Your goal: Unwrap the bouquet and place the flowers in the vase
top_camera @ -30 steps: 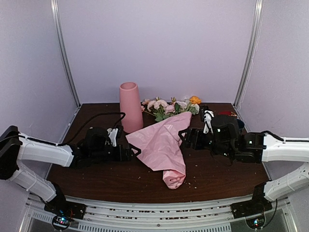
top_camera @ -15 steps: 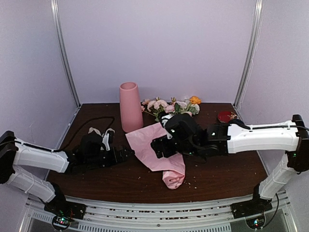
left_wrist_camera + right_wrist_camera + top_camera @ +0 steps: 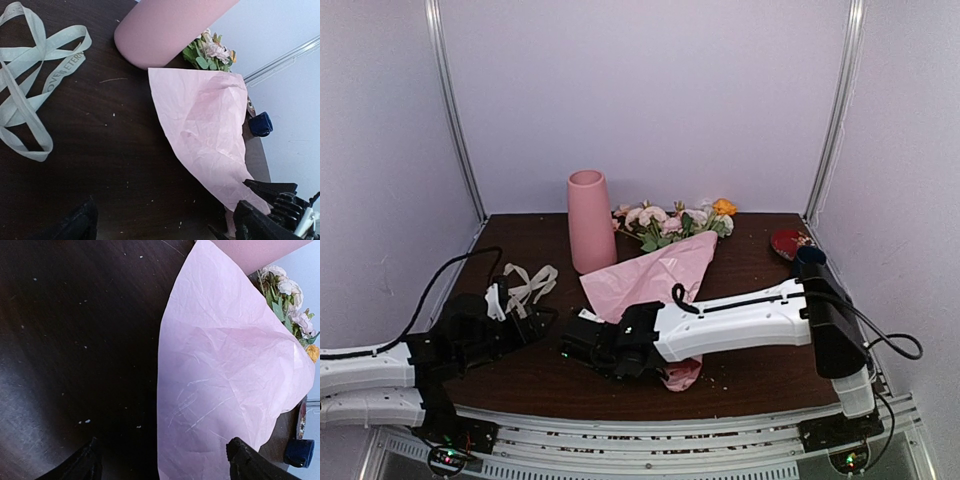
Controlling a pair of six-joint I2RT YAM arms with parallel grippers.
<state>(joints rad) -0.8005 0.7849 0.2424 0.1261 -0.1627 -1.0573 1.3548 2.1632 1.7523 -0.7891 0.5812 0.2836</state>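
Observation:
The bouquet lies untied in the middle. Its pink paper (image 3: 650,282) (image 3: 205,125) (image 3: 225,380) loosely covers the stems. The flowers' (image 3: 675,220) (image 3: 210,50) (image 3: 290,300) heads stick out at the far end, beside the upright pink vase (image 3: 590,220) (image 3: 170,25). My right gripper (image 3: 575,345) (image 3: 165,465) is open low over the table, and the paper's near-left edge lies between its fingers. Left of the paper, my left gripper (image 3: 532,322) (image 3: 165,230) hangs open and empty above bare wood.
The cream ribbon (image 3: 525,285) (image 3: 30,95) lies loose on the table's left side. A small dark blue cup (image 3: 808,257) (image 3: 261,124) (image 3: 299,452) and a red dish (image 3: 787,241) sit at the far right. My right arm stretches across the table's near half.
My right arm has swung from the right side across the paper to its near-left edge. My left arm has pulled back to the near left, uncovering the ribbon.

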